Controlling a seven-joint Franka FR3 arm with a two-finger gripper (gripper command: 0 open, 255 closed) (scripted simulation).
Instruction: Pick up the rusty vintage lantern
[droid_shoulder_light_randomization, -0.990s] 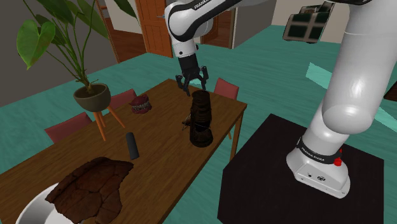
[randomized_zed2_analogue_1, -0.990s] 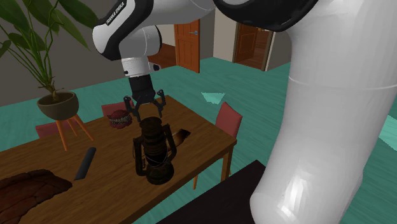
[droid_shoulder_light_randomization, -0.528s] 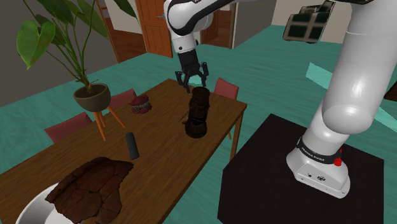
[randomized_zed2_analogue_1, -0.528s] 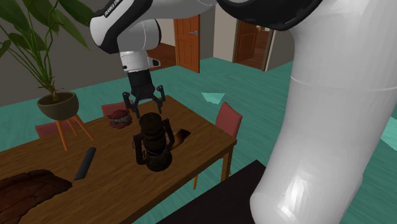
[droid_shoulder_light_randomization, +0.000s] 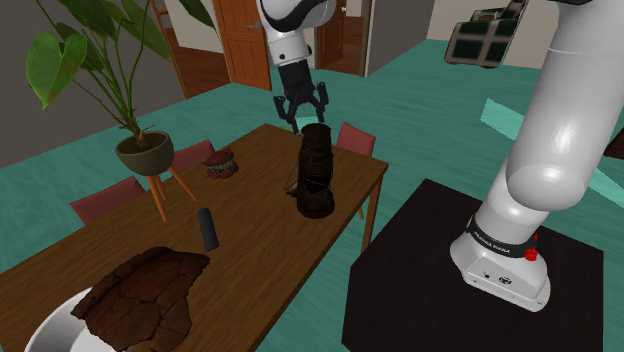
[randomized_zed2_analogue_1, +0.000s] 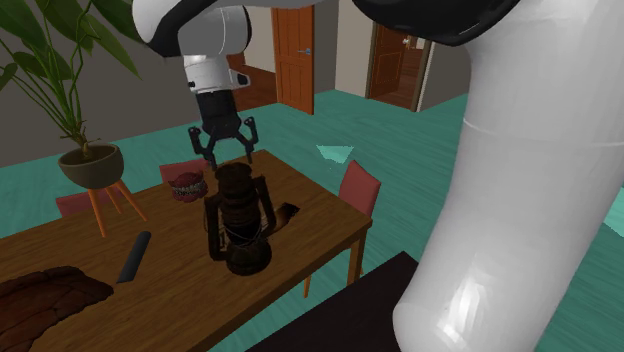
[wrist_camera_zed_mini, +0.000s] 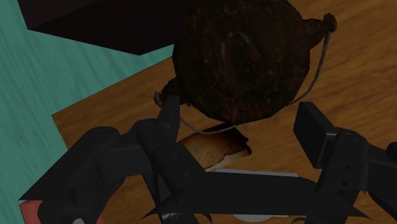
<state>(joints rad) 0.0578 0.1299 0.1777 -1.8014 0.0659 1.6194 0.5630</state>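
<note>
The rusty lantern (droid_shoulder_light_randomization: 315, 170) is dark brown with a thin wire handle. It hangs over the wooden table (droid_shoulder_light_randomization: 250, 240) near its far end, slightly tilted in the second exterior view (randomized_zed2_analogue_1: 237, 222). My black gripper (droid_shoulder_light_randomization: 306, 119) is directly above the lantern's cap (randomized_zed2_analogue_1: 225, 157). It is open. In the wrist view the lantern's round top (wrist_camera_zed_mini: 242, 57) lies just beyond my gripper (wrist_camera_zed_mini: 240, 116), and the wire runs back toward the fingers. The lantern's base looks a little off the tabletop.
On the table lie a toast-like brown piece (randomized_zed2_analogue_1: 285, 214), red dentures (droid_shoulder_light_randomization: 221, 164), a dark cylinder (droid_shoulder_light_randomization: 207, 229), a rough brown slab (droid_shoulder_light_randomization: 145, 290) and a white bowl (droid_shoulder_light_randomization: 45, 330). A potted plant on a stand (droid_shoulder_light_randomization: 146, 153) and red chairs (droid_shoulder_light_randomization: 356, 140) flank the table.
My gripper has moved up and stayed open. The lantern has risen with it and now hangs higher and tilted.
</note>
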